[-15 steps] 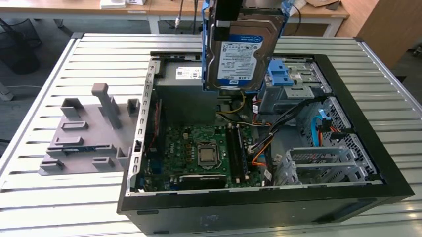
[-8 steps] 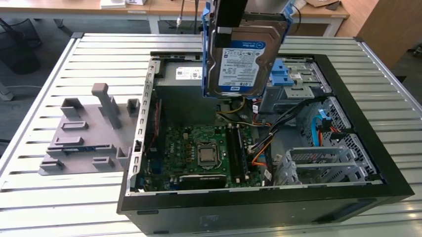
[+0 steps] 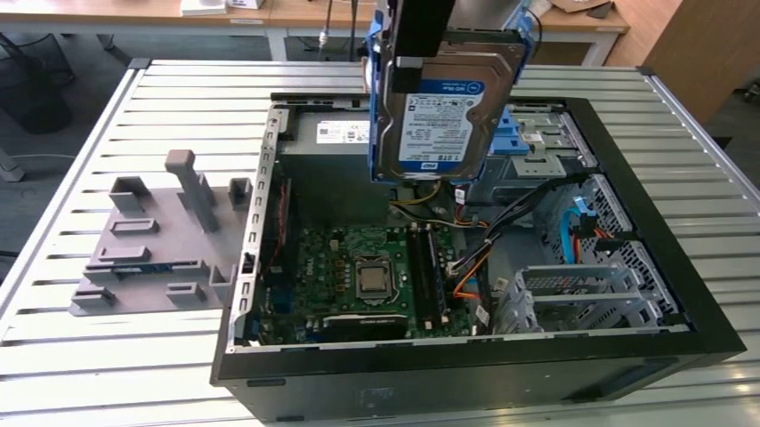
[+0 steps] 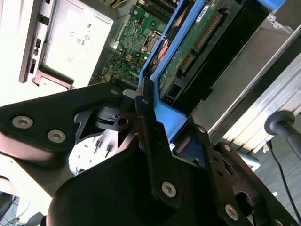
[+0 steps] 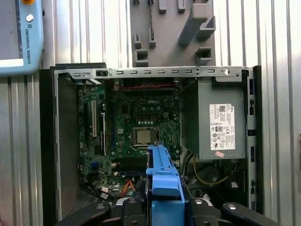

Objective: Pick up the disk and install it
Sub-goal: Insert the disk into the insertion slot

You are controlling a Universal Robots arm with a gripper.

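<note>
**Disk in the air over the open case, not yet seated**

The pick-up is done. The jaws are closed on the blue frame of the disk [image 3: 446, 116] and carry it on edge, label facing the exterior view, clear of everything below. In the second wrist view the dark fingers [image 4: 150, 136] pinch the frame's rim, with the disk's green circuit side running away from them.

The install is left. The disk hangs above the open computer case [image 3: 475, 382], over the gap between the grey power-supply box [image 5: 221, 127] and the blue-latched drive cage [image 3: 529, 133]. It sits in no bay.

The case lies on a slatted metal bench [image 3: 119, 374], with a grey moulded fixture [image 3: 155, 240] just beside it on the exterior view's left. Wooden desks [image 3: 297, 13] stand behind the bench.
</note>
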